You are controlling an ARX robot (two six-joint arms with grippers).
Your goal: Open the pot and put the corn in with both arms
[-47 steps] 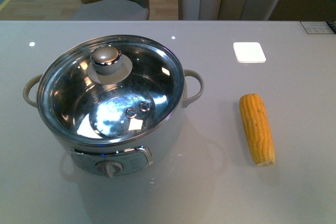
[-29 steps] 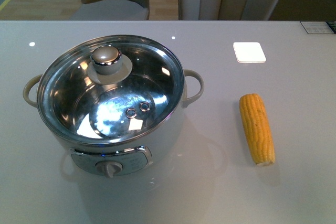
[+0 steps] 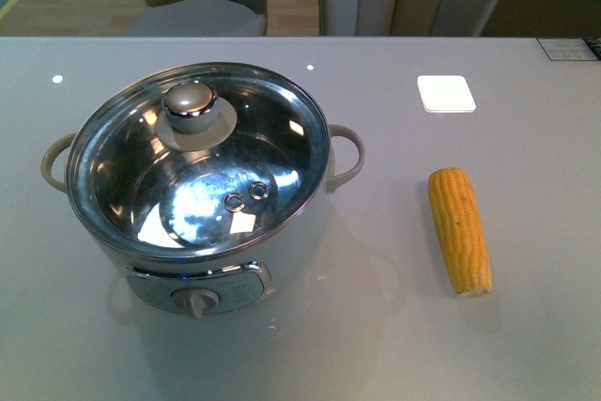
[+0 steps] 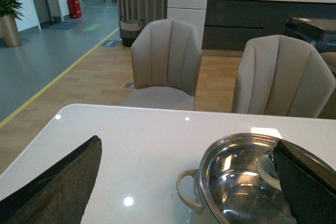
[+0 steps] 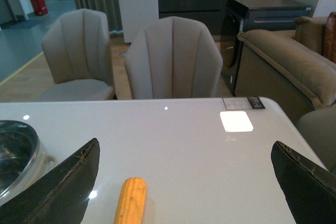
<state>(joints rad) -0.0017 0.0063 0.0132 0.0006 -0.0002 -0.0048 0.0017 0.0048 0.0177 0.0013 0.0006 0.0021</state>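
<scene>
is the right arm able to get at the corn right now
Probably yes: the corn lies alone on bare table, apart from the pot, ahead of the open right gripper.

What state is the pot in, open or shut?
Shut: the glass lid sits flat on the pot, silver knob on top; the corn lies outside.

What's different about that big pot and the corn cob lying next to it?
The pot is round, white and shiny steel; the corn is a long yellow-orange cob. The pot is far bigger than the corn. The pot stands upright with its glass lid on, while the corn lies flat. Both rest on the grey table, not touching.
</scene>
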